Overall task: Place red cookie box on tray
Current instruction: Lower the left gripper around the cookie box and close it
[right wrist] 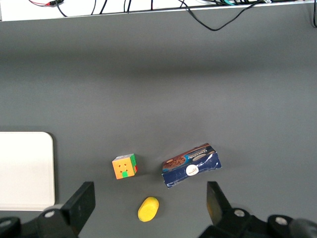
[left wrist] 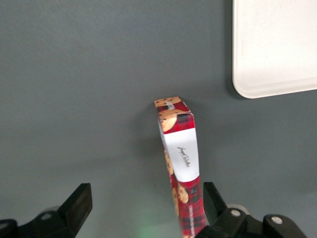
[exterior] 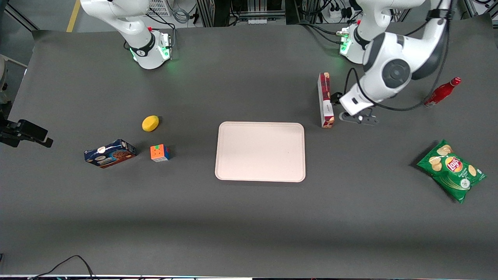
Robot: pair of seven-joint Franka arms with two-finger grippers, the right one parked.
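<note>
The red cookie box [exterior: 325, 100] stands on its long thin edge on the table, a little farther from the front camera than the tray [exterior: 260, 151] and toward the working arm's end. My left gripper [exterior: 334, 98] is up above the box. In the left wrist view the gripper [left wrist: 147, 203] is open wide. The box [left wrist: 181, 153] shows below between the fingers, nearer to one finger [left wrist: 214, 201] than to the other. A corner of the pale tray [left wrist: 275, 44] shows past the box's end. Nothing lies on the tray.
A red bottle [exterior: 442, 92] and a green chips bag [exterior: 451, 169] lie toward the working arm's end. Toward the parked arm's end sit a yellow sponge-like lump [exterior: 150, 123], a colour cube [exterior: 160, 153] and a dark-blue cookie box [exterior: 110, 153].
</note>
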